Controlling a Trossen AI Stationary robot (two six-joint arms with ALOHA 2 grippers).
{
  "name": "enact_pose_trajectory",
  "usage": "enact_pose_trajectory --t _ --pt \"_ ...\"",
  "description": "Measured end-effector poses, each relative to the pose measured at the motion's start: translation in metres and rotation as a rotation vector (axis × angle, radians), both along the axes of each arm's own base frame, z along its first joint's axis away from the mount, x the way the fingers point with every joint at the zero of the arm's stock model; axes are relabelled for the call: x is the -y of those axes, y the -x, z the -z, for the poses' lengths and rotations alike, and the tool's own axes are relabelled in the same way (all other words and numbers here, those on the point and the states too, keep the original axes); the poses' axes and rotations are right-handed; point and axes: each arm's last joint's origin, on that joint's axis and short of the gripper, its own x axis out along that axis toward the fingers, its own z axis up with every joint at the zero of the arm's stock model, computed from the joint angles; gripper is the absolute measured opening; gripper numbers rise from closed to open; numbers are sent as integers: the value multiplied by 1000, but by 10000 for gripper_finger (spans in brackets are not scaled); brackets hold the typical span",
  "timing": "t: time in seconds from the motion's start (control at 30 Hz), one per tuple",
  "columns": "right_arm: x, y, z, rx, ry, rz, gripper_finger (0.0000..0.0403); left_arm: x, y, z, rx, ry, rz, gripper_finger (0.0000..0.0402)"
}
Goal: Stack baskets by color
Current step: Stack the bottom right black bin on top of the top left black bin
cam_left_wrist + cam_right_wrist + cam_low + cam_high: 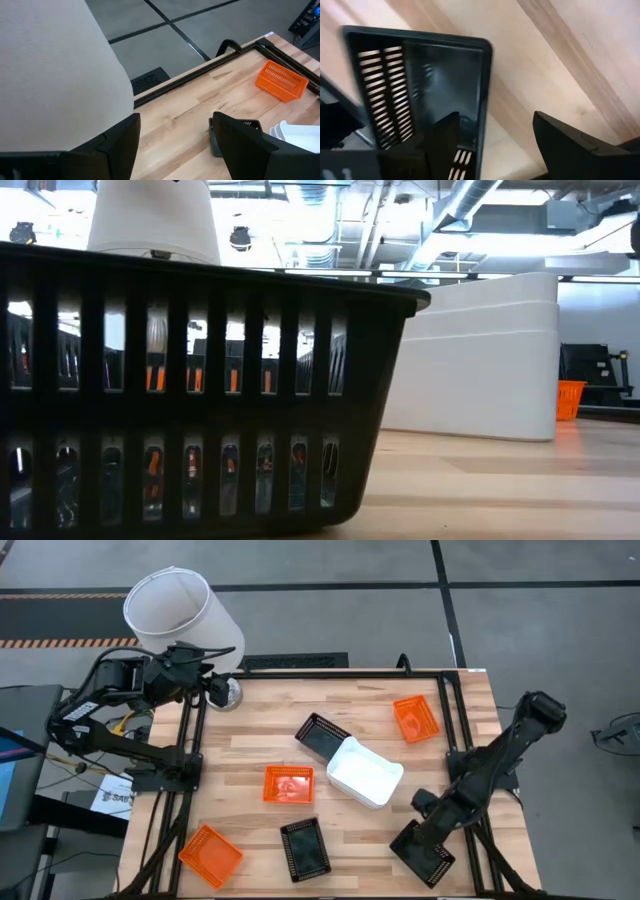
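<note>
1. Left gripper (222, 690) hangs at the table's (250, 730) far left corner, fingers apart and holding nothing; a big white lampshade (168, 608) stands just behind it, off the table's far edge. In the left wrist view the lampshade (50, 75) fills the side next to that gripper's (175, 142) spread fingers.
2. Orange basket (210, 855) lies at the near left corner, askew to the table's edges.
3. Second orange basket (288, 784) sits left of the table's middle, apart from the others.
4. Black basket (305, 847) lies by the near edge, about midway along it.
5. Second black basket (322, 736) lies tilted near the middle; the white basket (365, 773) overlaps its right end and touches it. How many white baskets are nested there cannot be told from above.
6. Third orange basket (416, 718) sits toward the far right corner, well apart from the rest.
7. Third black basket (425, 855) lies at the near right corner. Right gripper (425, 808) hovers just over its far end, fingers spread and clamped on nothing; in the right wrist view one finger (445, 137) hangs over the basket's (440, 75) inside, the other over bare wood.
8. Low view: a black basket's slatted wall (200, 380) fills the left.
</note>
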Motion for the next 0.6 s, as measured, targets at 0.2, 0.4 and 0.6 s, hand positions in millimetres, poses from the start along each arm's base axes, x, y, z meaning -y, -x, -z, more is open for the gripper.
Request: enact_pose_trajectory --t 0.2,0.4,0.6 --pt "-6 -2 25 -9 4 -8 276 0 0 0 -1 0 0 238" --pt "-9 -5 43 -57 51 -13 247 0 0 0 -3 -11 -11 238" --pt "-11 -6 47 -92 24 -29 105 0 0 0 -11 -15 -1 238"
